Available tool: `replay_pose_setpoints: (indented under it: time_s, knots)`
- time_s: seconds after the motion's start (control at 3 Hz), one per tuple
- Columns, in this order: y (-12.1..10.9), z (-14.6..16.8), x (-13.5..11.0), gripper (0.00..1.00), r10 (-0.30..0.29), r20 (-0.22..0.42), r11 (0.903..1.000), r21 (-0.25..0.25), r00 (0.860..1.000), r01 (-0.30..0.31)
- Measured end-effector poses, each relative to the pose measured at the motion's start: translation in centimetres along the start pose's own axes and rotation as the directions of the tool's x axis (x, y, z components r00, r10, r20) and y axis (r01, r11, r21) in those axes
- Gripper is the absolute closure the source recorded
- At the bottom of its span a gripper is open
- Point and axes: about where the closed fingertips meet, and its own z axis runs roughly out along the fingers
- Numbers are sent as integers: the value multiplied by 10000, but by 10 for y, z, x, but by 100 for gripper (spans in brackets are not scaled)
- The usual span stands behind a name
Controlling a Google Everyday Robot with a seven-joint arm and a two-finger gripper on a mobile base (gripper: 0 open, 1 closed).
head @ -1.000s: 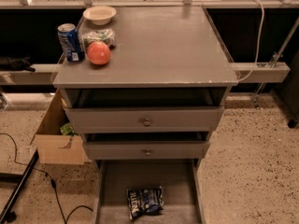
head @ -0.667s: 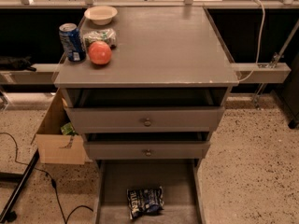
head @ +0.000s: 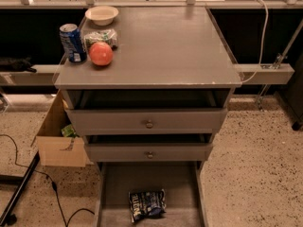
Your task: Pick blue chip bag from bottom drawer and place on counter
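Observation:
The blue chip bag [head: 147, 204], a crumpled dark-blue foil packet with white lettering, lies on the floor of the pulled-out bottom drawer [head: 109, 193], near its front and slightly left of centre. The counter [head: 161, 46] is the flat grey top of the drawer cabinet, above two upper drawers with round knobs. The gripper is not in view in the camera view; no arm shows anywhere.
On the counter's left rear stand a blue soda can [head: 72, 42], a red-orange round fruit [head: 101, 54], a green-and-white packet [head: 101, 36] and a pale bowl [head: 102, 14]. A cardboard box [head: 57, 136] sits on the speckled floor left of the cabinet, with black cables [head: 52, 186] beside it.
The whole scene has stayed in place in the picture, as the camera viewpoint did not move. No object has moved relative to the cabinet.

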Motion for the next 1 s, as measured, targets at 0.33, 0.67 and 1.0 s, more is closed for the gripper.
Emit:
replay_pose_setpoints:
  time_s: [0.33, 0.67, 1.0]
  knots:
    - [0, 0, 0, 0, 0, 0, 10000, 0, 10000, 0]
    - [0, 0, 0, 0, 0, 0, 10000, 0, 10000, 0]
    - [0, 0, 0, 0, 0, 0, 10000, 0, 10000, 0]
